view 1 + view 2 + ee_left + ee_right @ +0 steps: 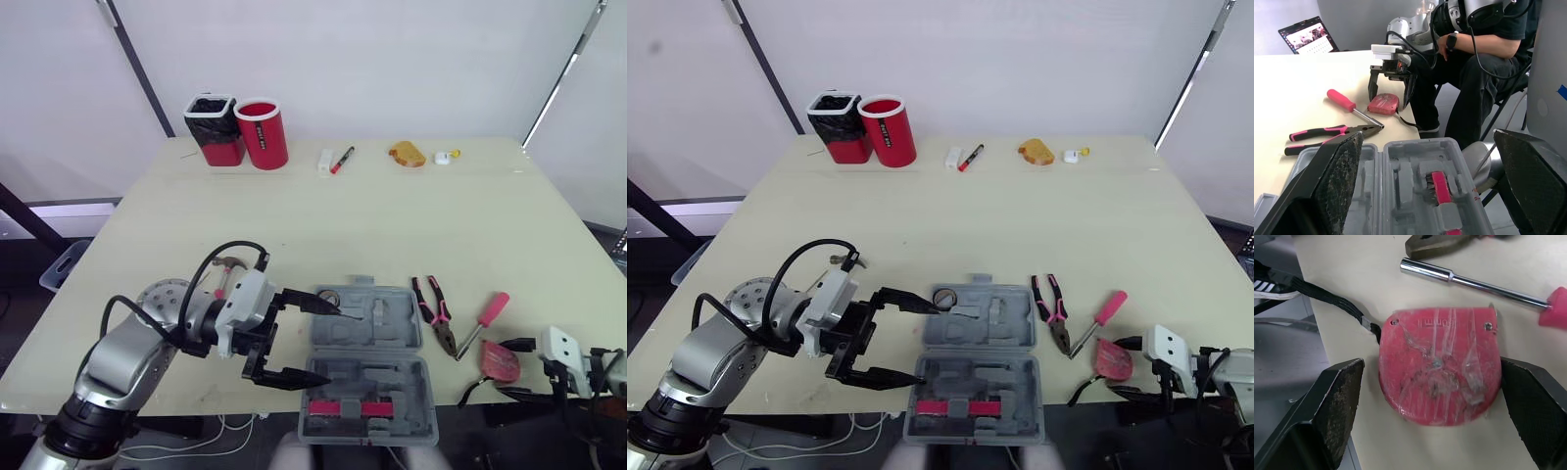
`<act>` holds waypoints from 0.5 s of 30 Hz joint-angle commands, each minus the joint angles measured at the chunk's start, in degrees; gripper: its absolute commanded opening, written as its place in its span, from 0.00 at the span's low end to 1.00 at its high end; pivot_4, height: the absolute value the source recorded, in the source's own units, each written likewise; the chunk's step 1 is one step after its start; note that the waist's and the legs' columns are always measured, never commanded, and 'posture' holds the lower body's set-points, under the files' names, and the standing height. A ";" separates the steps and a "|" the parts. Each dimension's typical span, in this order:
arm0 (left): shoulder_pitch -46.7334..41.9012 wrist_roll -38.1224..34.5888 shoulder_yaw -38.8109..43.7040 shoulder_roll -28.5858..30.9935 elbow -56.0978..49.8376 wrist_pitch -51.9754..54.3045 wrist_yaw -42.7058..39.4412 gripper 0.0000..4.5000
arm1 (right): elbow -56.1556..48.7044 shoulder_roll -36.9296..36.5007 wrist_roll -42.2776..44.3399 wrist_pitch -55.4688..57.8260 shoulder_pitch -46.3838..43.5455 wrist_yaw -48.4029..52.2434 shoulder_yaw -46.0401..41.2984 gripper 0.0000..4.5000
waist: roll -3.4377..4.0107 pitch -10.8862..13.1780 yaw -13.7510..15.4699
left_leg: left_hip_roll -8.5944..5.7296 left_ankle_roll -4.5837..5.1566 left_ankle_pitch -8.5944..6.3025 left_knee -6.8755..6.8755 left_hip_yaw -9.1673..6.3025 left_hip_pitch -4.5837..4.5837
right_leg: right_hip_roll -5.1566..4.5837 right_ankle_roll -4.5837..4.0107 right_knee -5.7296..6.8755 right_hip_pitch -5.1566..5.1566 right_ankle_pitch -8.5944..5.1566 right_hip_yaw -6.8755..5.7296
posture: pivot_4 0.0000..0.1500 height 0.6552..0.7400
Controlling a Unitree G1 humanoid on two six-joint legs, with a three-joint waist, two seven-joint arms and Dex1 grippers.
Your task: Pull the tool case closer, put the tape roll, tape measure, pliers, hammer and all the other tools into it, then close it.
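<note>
The grey tool case (367, 338) lies open at the table's front middle, with red pieces in its near half. My left gripper (331, 345) is open, one finger over the case's left edge and one over the left edge of its near half. A tape roll (945, 297) lies by the case's far left corner. Pink-handled pliers (434, 311) and a red-handled screwdriver (485, 321) lie to the right of the case. The red tape measure (1437, 364) sits at the front right edge, between the fingers of my open right gripper (509, 369), which do not touch it.
Two red cups (238, 131), one lined in black, stand at the back left. A marker (342, 159), a white block (325, 162), a yellowish object (408, 154) and a small white piece (443, 158) lie along the far edge. A seated person (1484, 54) is beyond the table's front edge.
</note>
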 commanded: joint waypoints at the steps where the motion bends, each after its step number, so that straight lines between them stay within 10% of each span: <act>1: 0.02 -0.63 0.04 -0.34 -1.72 -0.22 0.19 1.00 | 0.63 0.47 0.80 0.08 -0.58 -1.03 -1.37 0.98 | 0.00 0.00 -0.01 | 0.00 0.00 0.00 0.00 0.00 0.01 | 0.00 -0.05 0.00 0.01 -0.03 0.00 | 1.00 1.00; 6: -0.11 -0.16 -0.14 -0.77 -0.92 -0.61 0.16 1.00 | 0.64 0.79 0.85 0.19 -0.82 -1.49 -1.40 0.98 | 0.00 0.00 -0.07 | 0.00 0.00 0.00 0.00 0.03 0.12 | 0.00 -0.08 0.01 0.11 -0.04 0.03 | 1.00 1.00; 11: 0.43 -0.08 -0.10 -0.99 -0.93 -0.77 -0.05 1.00 | 0.52 0.69 1.17 0.65 -0.68 -1.56 -1.60 0.67 | 0.00 0.00 -0.07 | 0.00 0.00 0.00 0.00 0.03 0.17 | 0.00 -0.09 0.02 0.14 -0.05 0.04 | 1.00 1.00; 15: 0.81 0.00 0.00 -1.16 -0.69 -1.15 -0.10 1.00 | -1.69 0.11 1.86 3.51 0.16 -1.73 -1.97 0.65 | 0.00 0.00 -0.05 | 0.00 0.00 0.00 0.00 0.04 0.17 | 0.00 -0.08 0.02 0.14 -0.05 0.05 | 1.00 1.00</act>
